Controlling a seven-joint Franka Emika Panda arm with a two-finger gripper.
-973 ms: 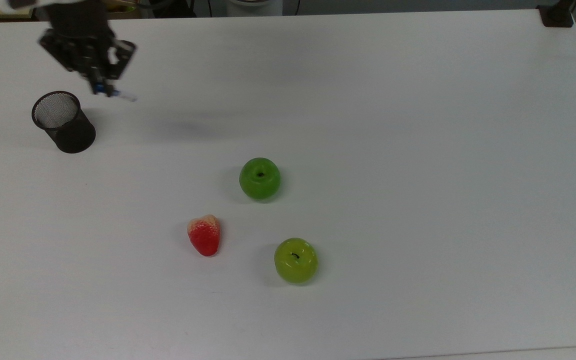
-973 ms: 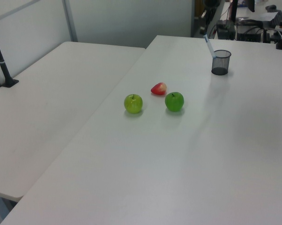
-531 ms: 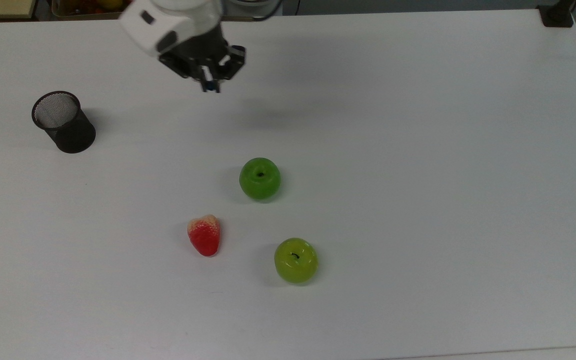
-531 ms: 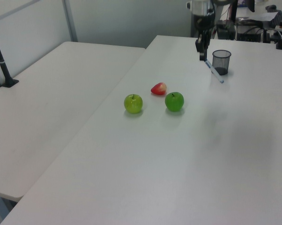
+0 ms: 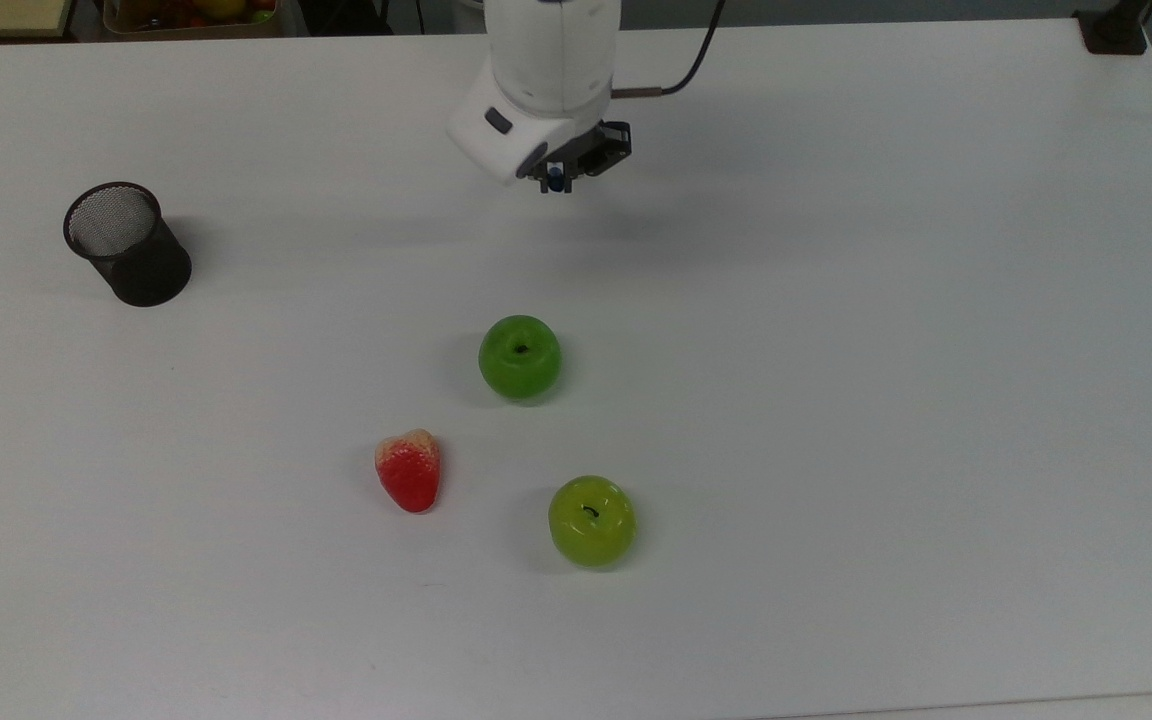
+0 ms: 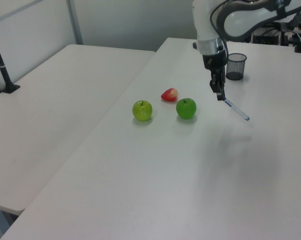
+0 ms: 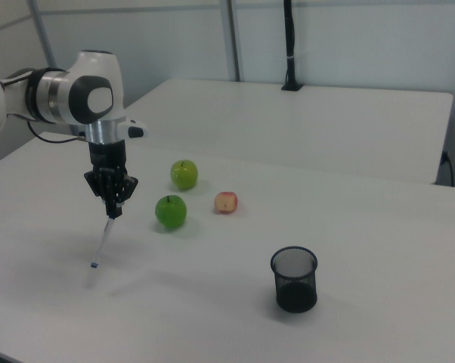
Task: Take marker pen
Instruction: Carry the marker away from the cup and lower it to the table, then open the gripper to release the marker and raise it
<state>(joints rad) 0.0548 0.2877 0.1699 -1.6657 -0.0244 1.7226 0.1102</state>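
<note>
Pen up in the air, held by one end, slanting over open tabletop!

The pincer, upper right of the left view, is clamped on the blue-capped end of the marker pen, and the white barrel hangs down at a slant with its tip above the tabletop, not resting on it as far as I can judge. Risk here: such a short hold on a long pen could let it swivel or slip if the arm swings hard, or the low tip could catch the surface. Nearest neighbour is the dark green apple, just left; the strawberry and lighter apple lie beyond, the mesh cup sits behind, well apart. Nothing blocks the pen.
</note>
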